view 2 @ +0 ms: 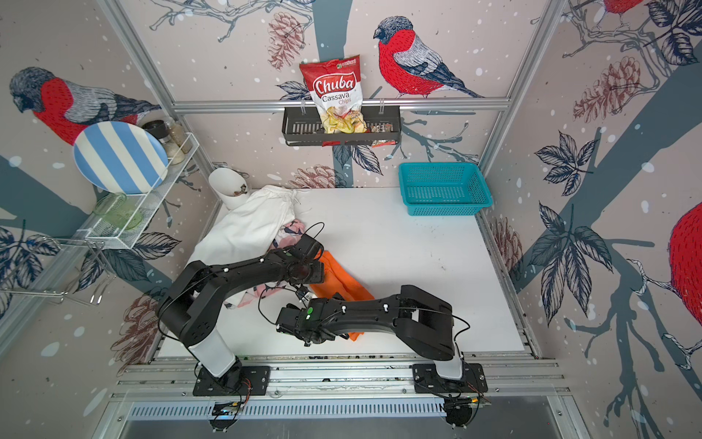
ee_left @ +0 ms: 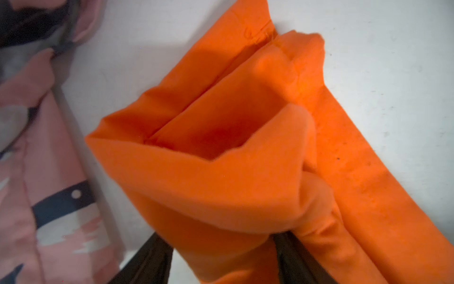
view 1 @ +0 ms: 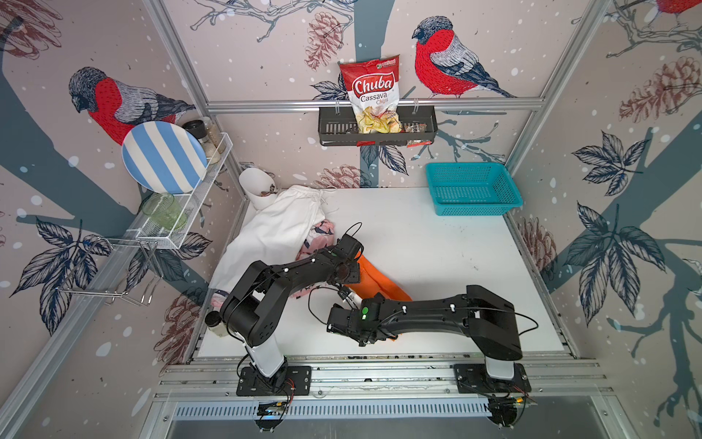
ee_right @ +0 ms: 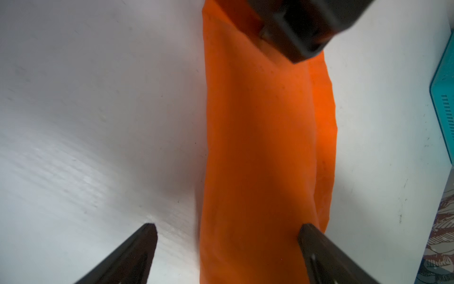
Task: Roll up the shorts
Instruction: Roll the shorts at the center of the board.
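Right wrist view: the right pincer [ee_right: 228,228] stands wide apart and grips nothing. One finger hangs over the bare tabletop [ee_right: 98,123], the other over the edge of the orange shorts [ee_right: 258,135], and the near end of the shorts lies between them.
Orange shorts: folded into a long narrow strip lying flat on the tabletop. It runs away from the right pincer toward the left one, and no roll shows at the near end.
Left pincer [ee_left: 221,236]: part open around a thick raised fold at the far end of the strip, with cloth lying between its fingers.
Pink shorts [view 1: 323,230]: crumpled just beside the orange strip on the left, partly hidden under the left arm, not rolled.
White shorts [view 1: 273,232]: spread loose farther back, lapping over the pink pair, not rolled.
Progress: early, by my judgement. One pair is folded ready for rolling, none is rolled, and the other two lie loose.
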Tool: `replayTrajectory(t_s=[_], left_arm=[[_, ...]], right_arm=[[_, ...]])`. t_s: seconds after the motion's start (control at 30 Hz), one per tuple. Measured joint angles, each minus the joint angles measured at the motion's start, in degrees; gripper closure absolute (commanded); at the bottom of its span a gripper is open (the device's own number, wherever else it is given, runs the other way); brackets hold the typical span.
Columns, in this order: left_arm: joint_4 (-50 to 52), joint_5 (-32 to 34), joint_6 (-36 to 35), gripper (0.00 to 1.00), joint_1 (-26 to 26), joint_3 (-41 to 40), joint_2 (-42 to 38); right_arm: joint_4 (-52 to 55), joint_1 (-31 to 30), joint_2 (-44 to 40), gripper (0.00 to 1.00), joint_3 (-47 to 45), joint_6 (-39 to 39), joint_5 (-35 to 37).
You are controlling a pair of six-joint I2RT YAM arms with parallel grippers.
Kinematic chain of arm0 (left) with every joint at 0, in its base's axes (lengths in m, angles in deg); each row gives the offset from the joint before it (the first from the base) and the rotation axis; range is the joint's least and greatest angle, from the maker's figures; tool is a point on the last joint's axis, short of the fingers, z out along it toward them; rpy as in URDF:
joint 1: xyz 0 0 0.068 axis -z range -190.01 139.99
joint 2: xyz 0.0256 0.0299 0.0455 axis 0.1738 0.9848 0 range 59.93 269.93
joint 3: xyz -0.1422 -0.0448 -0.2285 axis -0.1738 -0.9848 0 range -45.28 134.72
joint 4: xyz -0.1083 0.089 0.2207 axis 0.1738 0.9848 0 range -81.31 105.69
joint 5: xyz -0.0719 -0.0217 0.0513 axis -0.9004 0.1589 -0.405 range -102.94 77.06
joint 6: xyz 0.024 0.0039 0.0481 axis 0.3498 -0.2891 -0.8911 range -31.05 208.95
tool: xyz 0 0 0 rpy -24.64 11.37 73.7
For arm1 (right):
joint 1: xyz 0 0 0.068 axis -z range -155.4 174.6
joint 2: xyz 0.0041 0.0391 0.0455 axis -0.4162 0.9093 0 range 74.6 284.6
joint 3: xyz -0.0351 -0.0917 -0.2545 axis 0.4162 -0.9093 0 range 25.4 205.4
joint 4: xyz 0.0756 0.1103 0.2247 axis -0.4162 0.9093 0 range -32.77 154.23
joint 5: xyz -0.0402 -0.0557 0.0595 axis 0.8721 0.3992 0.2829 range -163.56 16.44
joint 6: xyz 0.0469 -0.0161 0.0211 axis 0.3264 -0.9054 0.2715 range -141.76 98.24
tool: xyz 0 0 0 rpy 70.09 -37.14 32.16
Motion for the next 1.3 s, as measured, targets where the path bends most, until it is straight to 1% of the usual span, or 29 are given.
replayTrajectory(t_s=[0.1, 0.17, 0.27, 0.33, 0.43, 0.57, 0.67, 0.77, 0.93, 1.03, 1.13, 1.3], left_arm=[[-0.1, -0.4, -0.1, 0.33, -0.1, 0.0, 0.4], [-0.2, -0.4, -0.1, 0.33, -0.2, 0.0, 0.4], [-0.2, -0.4, -0.1, 0.33, -0.3, 0.0, 0.4], [0.0, -0.4, -0.2, 0.32, -0.3, 0.0, 0.2], [0.3, -0.3, -0.2, 0.3, -0.5, 0.0, -1.0], [0.9, 0.6, -0.1, 0.29, -1.0, 0.0, -3.3], [1.8, 1.3, -0.1, 0.29, -1.4, 0.0, -6.0], [2.1, 1.7, 0.0, 0.28, -1.9, 0.0, -9.4], [2.4, 1.6, 0.4, 0.28, -2.2, 0.0, -13.5], [2.6, 1.2, 0.5, 0.28, -2.2, 0.0, -14.6], [2.4, 0.9, 0.9, 0.28, -2.2, -0.2, -15.3], [1.6, -2.1, 1.6, 0.28, -2.2, -1.3, -15.0]], right_arm=[[-0.9, 0.9, 1.6, 0.14, -2.3, -0.2, 0.4], [-1.4, 1.4, 2.2, 0.21, -3.1, -0.1, 2.7], [-2.8, 2.1, 2.5, 0.42, -4.3, -0.3, 4.5], [-4.8, 2.7, 1.8, 0.55, -5.7, -1.5, 3.7], [-8.4, 4.2, -0.7, 0.65, -8.0, -3.1, -1.1], [-11.6, 6.6, -4.5, 0.68, -10.0, -4.7, -9.6], [-16.0, 8.7, -7.9, 0.68, -12.4, -5.7, -19.1], [-21.9, 12.2, -11.6, 0.68, -16.3, -5.3, -29.6], [-33.0, 18.7, -16.5, 0.68, -23.9, -2.4, -46.8], [-39.5, 23.0, -18.5, 0.7, -28.6, 0.1, -55.4], [-45.1, 27.4, -19.4, 0.72, -32.6, 1.8, -62.8], [-56.6, 35.3, -19.7, 0.72, -40.7, 5.1, -73.8]])
